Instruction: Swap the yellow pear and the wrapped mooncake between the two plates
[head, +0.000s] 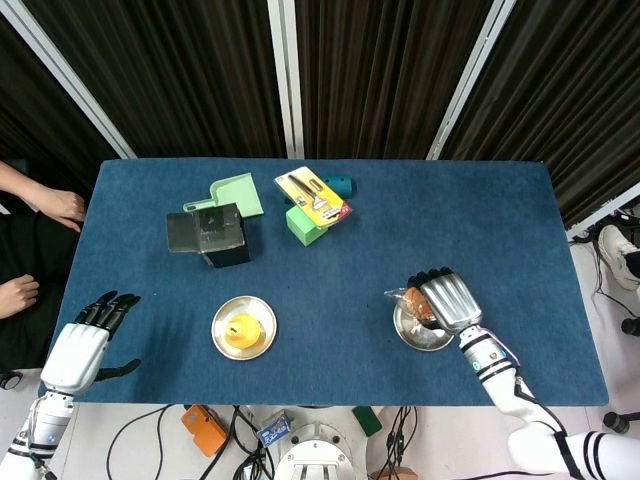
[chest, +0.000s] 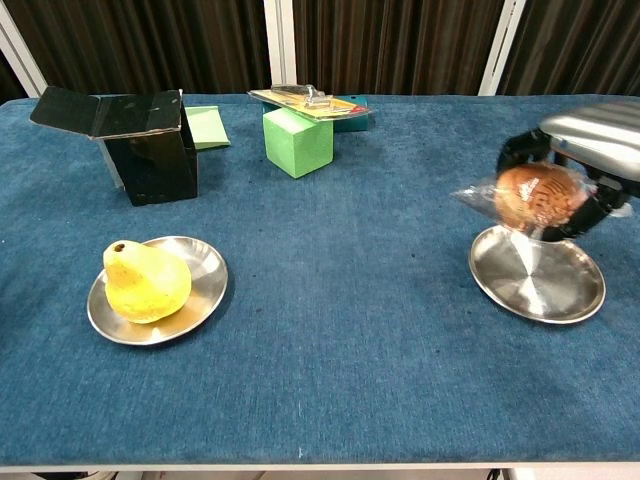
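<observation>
My right hand (head: 448, 301) (chest: 592, 150) grips the wrapped mooncake (chest: 532, 197) (head: 414, 304), a brown cake in clear film, and holds it in the air just above the right metal plate (chest: 540, 281) (head: 420, 334). That plate has nothing lying on it. The yellow pear (chest: 145, 280) (head: 241, 329) sits in the left metal plate (chest: 205, 288) (head: 260, 312). My left hand (head: 84, 345) hovers at the table's near left edge, fingers apart, holding nothing; the chest view does not show it.
At the back stand a black open box (chest: 150, 142) (head: 212, 234), a green dustpan (head: 238, 194), a green block (chest: 298, 140) (head: 305, 224) and a packaged tool (head: 313, 197) lying across it. A person's hands (head: 52, 205) rest by the left table edge.
</observation>
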